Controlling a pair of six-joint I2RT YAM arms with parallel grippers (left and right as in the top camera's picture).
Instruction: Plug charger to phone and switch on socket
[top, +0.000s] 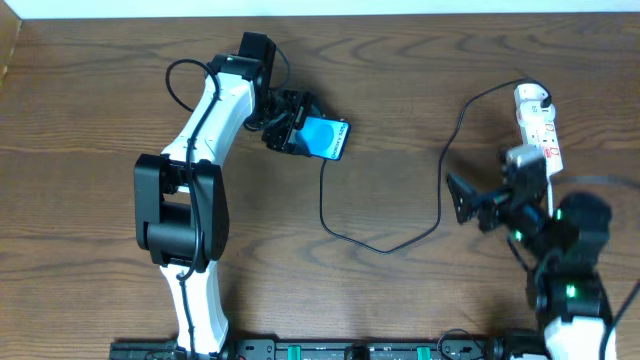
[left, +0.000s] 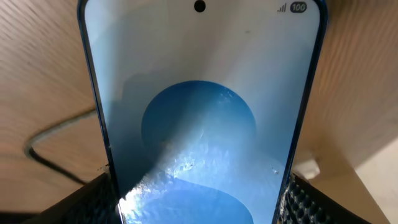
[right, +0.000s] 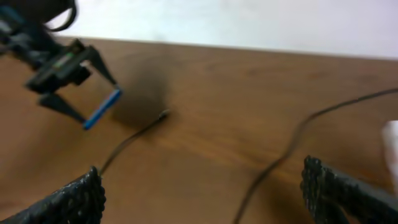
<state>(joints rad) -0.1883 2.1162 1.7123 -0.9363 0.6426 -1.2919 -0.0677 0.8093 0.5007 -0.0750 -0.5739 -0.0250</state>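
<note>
**A:** How far along are you?

**B:** Barely begun, I judge. My left gripper (top: 303, 131) is clamped across the phone (top: 330, 138), pads on its two long edges, in the upper middle of the overhead frame. In my right wrist view the phone shows at the upper left, tilted and lifted off the table (top: 90, 90).

**A:** And the charger?

**B:** The charger (top: 385, 246) lies as a loose black loop across the middle of the table. Its connector tip (right: 164, 114) rests on the wood near the phone but apart from it, so nothing is plugged into the phone yet.

**A:** The other end?

**B:** It runs up to the far end of the socket (top: 543, 130) at the upper right, where a white plug (top: 530, 95) seems to sit. I can't tell whether it is fully seated, nor how the red switches stand.

**A:** Your right gripper?

**B:** My right gripper (top: 460, 200) hangs just left of the socket, jaws spread wide and empty. Left to do: pick up the tip, push it into the phone, then press the switch.
</note>
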